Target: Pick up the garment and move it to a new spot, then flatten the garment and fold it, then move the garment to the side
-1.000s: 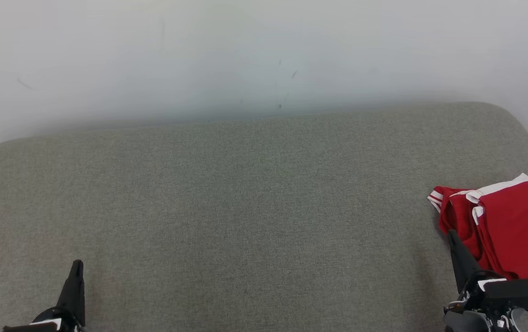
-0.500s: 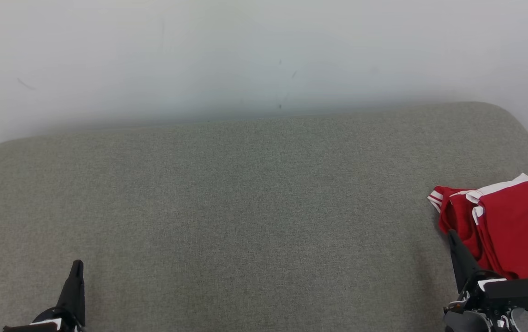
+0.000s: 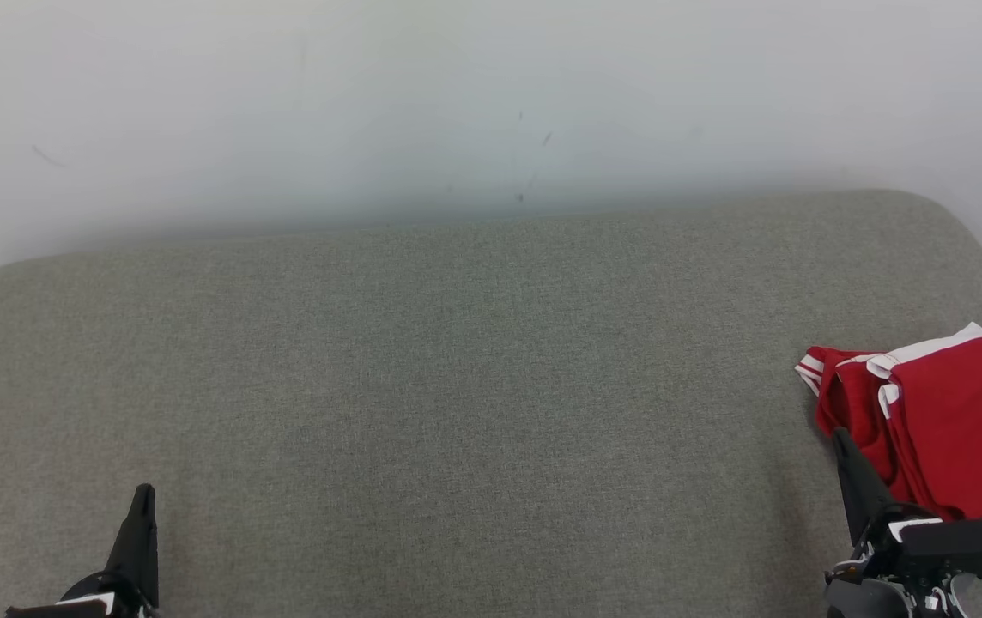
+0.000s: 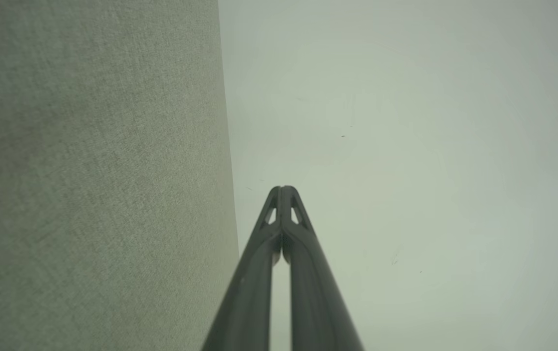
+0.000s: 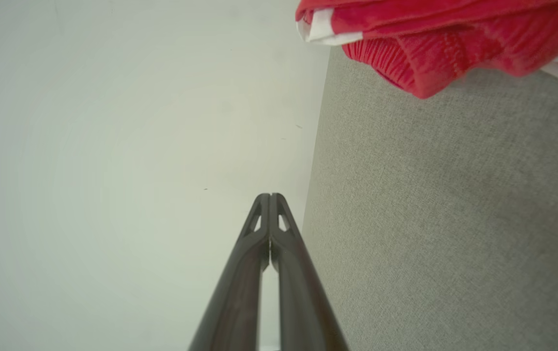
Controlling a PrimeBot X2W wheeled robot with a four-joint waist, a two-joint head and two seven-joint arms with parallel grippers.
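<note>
Left gripper (image 4: pixel 283 187) and right gripper (image 5: pixel 270 195): fingertips pressed together, holding nothing. Red garment (image 5: pixel 435 44) lies ahead of the right gripper, apart from it, on the grey cushion (image 5: pixel 454 219).

The red garment (image 3: pixel 946 412), just right of the right claw (image 3: pixel 840 438), runs off the head view's right edge, its near hem hidden behind that claw's dark body (the right wrist view crops it at the top too). The left claw (image 3: pixel 144 496) is cut at its base by the bottom edge. Specks on the wall (image 3: pixel 491 103) beyond both claws are too small to identify.
</note>
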